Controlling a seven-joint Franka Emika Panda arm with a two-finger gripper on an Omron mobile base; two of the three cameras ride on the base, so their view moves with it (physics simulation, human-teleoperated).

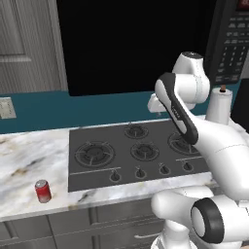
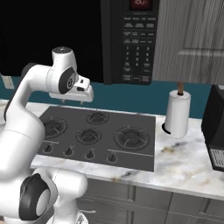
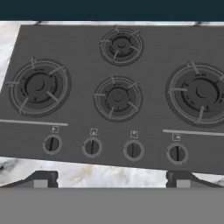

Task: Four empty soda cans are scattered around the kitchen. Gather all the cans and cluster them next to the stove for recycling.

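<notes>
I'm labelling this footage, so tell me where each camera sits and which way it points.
Left base view: behind the arm's left, facing the stove and a red can; arm at right.
Right base view: behind its right, facing stove and paper towel roll; arm at left.
Hand view: above the stove, looking down; open fingers at bottom.
All share the stove.

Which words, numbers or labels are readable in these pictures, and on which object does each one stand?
None can be read.
Black microwave red display and white keypad labels: too blurred.
Red soda can white marking: too small.
Dark grey stove small marks above its knobs: illegible.
</notes>
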